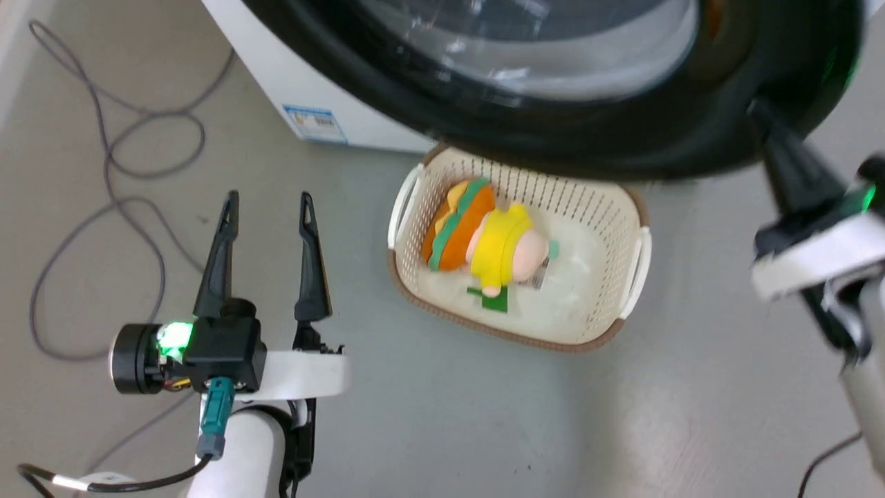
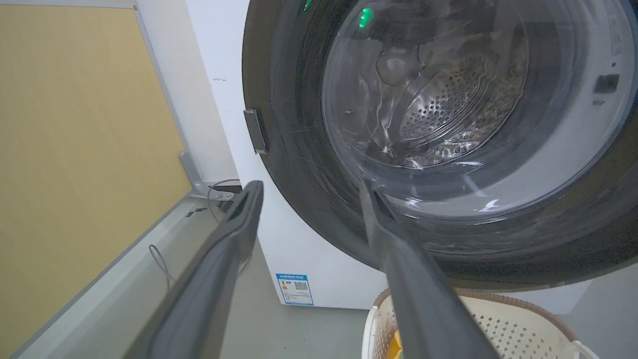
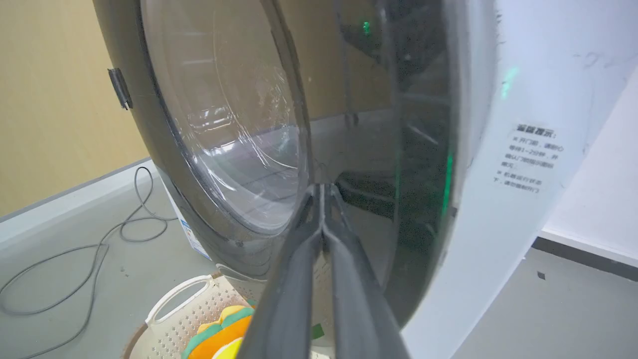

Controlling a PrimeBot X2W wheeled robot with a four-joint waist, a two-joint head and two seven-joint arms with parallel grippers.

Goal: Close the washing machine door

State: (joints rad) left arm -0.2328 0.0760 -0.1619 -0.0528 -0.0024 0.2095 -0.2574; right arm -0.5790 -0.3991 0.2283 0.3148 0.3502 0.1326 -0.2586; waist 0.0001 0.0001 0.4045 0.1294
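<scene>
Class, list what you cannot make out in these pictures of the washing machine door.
Head view: the washing machine door is cut off by the top edge.
Head view: the right gripper is blurred, dark against the black frame; contact unclear.
Left wrist view: the print on the blue label is too small.
Right wrist view: the plush toy is partly behind that gripper.

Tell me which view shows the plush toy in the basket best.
The head view: the plush toy lies whole and unblocked in the cream basket, seen from above. The right wrist view catches its orange and green end, cut off at the bottom edge. The left wrist view gives a yellow sliver inside the basket rim.
</scene>
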